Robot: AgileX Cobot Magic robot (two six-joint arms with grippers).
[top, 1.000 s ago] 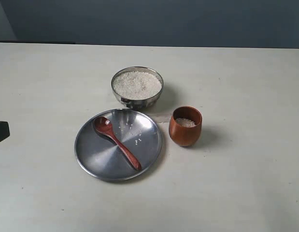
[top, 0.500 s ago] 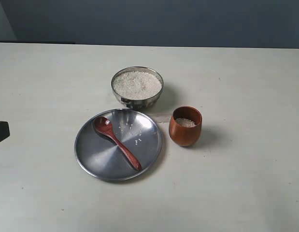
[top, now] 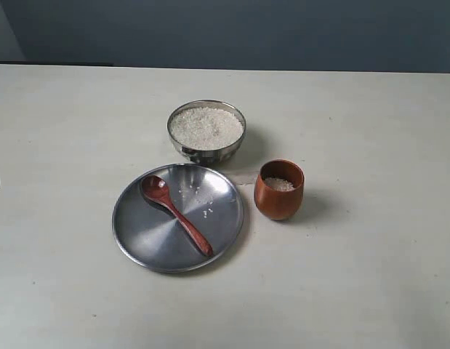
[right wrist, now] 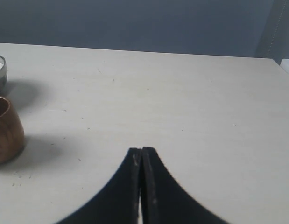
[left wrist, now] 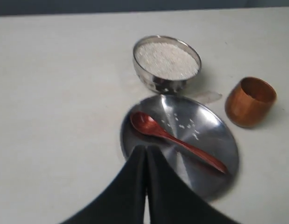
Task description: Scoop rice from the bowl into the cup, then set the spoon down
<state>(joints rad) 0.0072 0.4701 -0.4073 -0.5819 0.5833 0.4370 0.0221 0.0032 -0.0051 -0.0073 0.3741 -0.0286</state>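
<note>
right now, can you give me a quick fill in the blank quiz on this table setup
The spoon lies on the flat steel ____. The cup holds far less rice than the ____. The left pincer is ____ and empty.
Missing words: plate; bowl; shut.

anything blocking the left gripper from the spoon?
Nothing visible. The spoon lies uncovered on the plate, with no object between it and the shut left gripper; bowl and cup stand beyond the plate.
</note>
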